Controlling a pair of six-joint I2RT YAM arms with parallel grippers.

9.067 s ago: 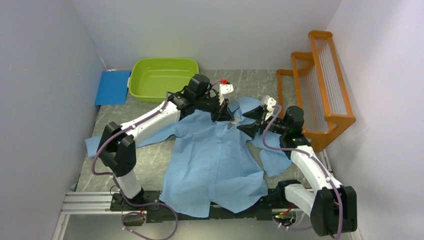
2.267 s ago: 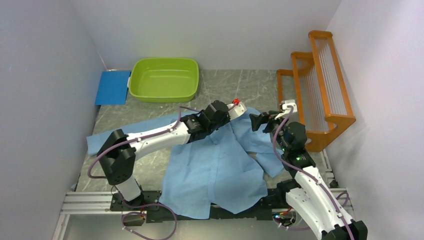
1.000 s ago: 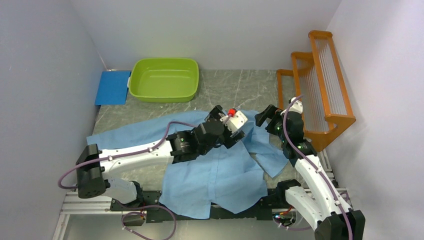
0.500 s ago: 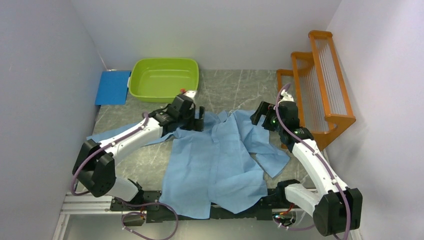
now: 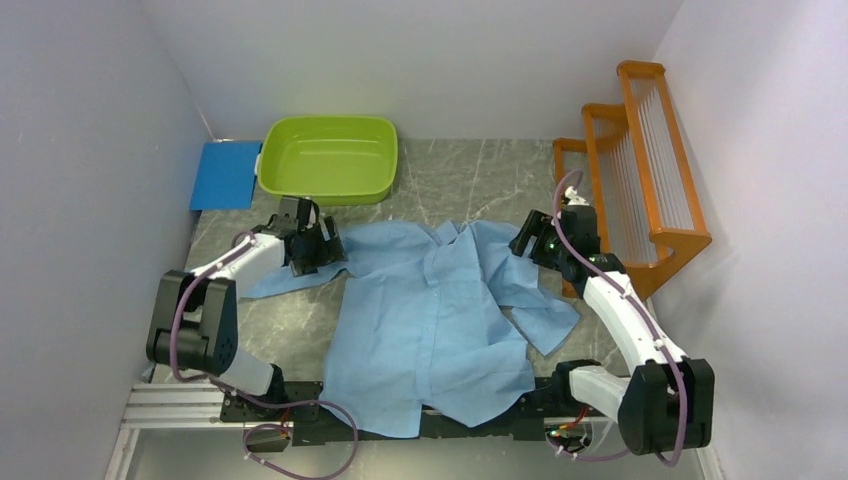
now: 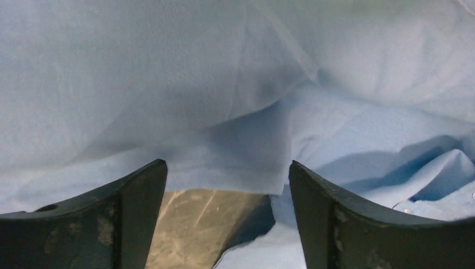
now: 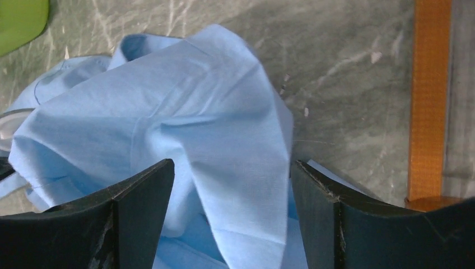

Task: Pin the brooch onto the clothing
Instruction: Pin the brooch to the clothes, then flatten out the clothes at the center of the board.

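The shirt (image 5: pixel 430 310) is lying spread out flat on the table (image 5: pixel 470 170), just in front of the green tub (image 5: pixel 328 160) and running off to the tub's right. Its long axis is pointing away from the tub's side of the table, with the collar (image 5: pixel 445 232) sitting at the tub end and the hem trailing down toward the arm bases. One sleeve is stretching out left, under the tub's near edge.

The brooch isn't showing up in any view. I can't tell whether it's already on the cloth or somewhere out of sight.

The left gripper (image 5: pixel 318 250) is sitting just in front of the tub, right at that left sleeve and shoulder. Its wrist cam is showing the jaws spread wide with nothing clamped, just loose cloth folds and a bit of table ahead. The right gripper (image 5: pixel 522 240) is hanging well off to the tub's right, beside the orange rack (image 5: pixel 640 170), over the bunched-up right shoulder. Its jaws are gaping too, with cloth lying between them but nothing pinched.

So the collar and chest are lying between the two grippers, and I'm guessing the right one is the nearer. Nobody's carrying a pin, though, and closing on the sleeves to pull them out straight looks like the next thing to sort out.
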